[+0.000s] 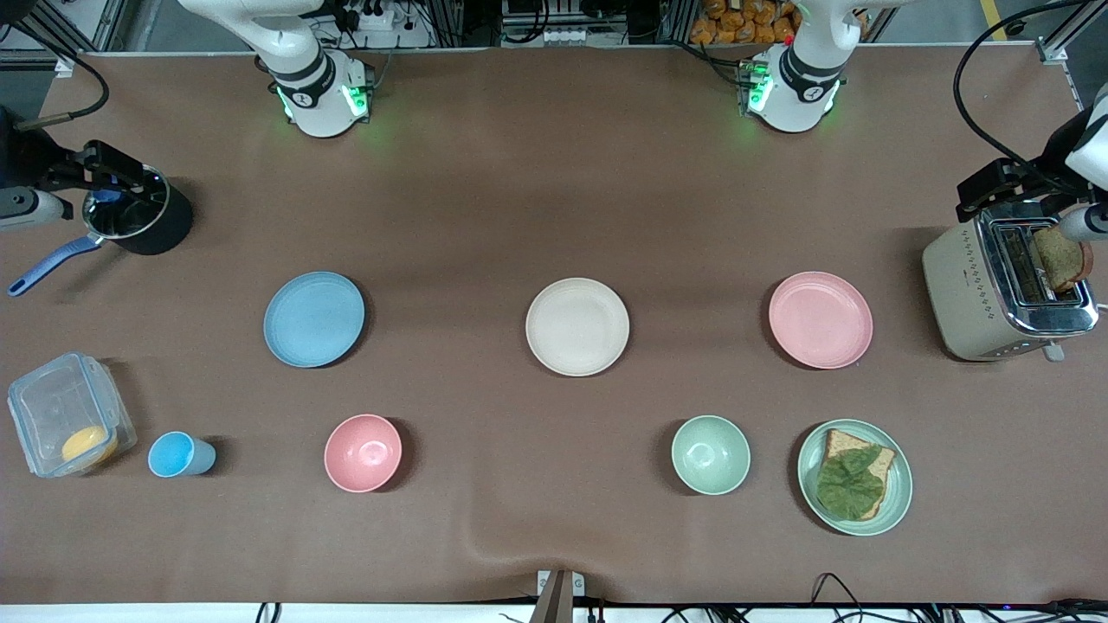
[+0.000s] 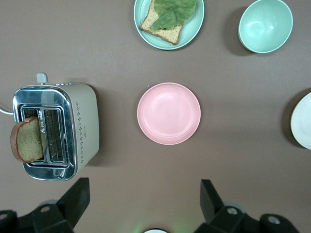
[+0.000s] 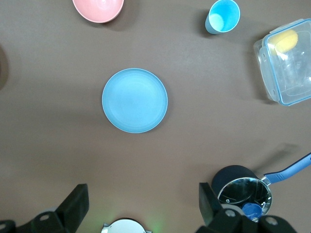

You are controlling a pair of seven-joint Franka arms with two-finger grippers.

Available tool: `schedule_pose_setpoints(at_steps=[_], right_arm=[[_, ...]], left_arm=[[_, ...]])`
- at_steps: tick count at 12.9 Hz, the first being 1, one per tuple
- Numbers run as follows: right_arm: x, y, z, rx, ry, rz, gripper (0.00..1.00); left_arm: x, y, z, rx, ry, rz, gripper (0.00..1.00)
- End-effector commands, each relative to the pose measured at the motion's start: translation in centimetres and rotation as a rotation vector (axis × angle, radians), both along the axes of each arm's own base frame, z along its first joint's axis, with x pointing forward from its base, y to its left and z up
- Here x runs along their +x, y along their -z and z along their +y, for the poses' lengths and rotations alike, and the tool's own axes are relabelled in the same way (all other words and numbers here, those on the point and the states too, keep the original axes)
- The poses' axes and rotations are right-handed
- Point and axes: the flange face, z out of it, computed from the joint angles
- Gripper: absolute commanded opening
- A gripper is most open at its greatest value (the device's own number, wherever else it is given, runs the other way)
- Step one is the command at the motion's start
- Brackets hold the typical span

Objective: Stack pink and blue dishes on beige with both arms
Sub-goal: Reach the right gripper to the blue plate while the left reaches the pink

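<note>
Three flat plates lie in a row across the middle of the table. The beige plate is in the centre, and its rim shows in the left wrist view. The light blue plate lies toward the right arm's end. The pale pink plate lies toward the left arm's end. My left gripper hangs high over bare table between its base and the pink plate, open and holding nothing. My right gripper hangs likewise over the table by the blue plate, open and holding nothing. Both grippers show in the front view.
A toaster with a bread slice stands at the left arm's end. Nearer the camera are a green plate with bread and leaf, a green bowl, a pink bowl, a blue cup and a clear container. A black pot stands at the right arm's end.
</note>
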Motion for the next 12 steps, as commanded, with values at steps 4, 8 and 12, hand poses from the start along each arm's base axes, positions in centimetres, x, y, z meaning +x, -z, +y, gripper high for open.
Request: schedule_pose_setpoints(at_steps=[4,8,12], right_arm=[[1.5,0.2,-2.2,0.013,0.048,-0.05,1.0],[3.7,2.3,-2.8,0.026,0.061,-0.075,1.0],[7.7,7.0,-1.2,0.061,0.045,-0.104,1.0]], left_arm=[[-0.6,-0.5,0.3,-0.035,0.025,-0.004,1.0],[-0.4,-0.1,1.0,-0.062,0.01,0.004,1.0],[1.0,3.5,0.8,-0.043,-0.012,0.07,1.0]])
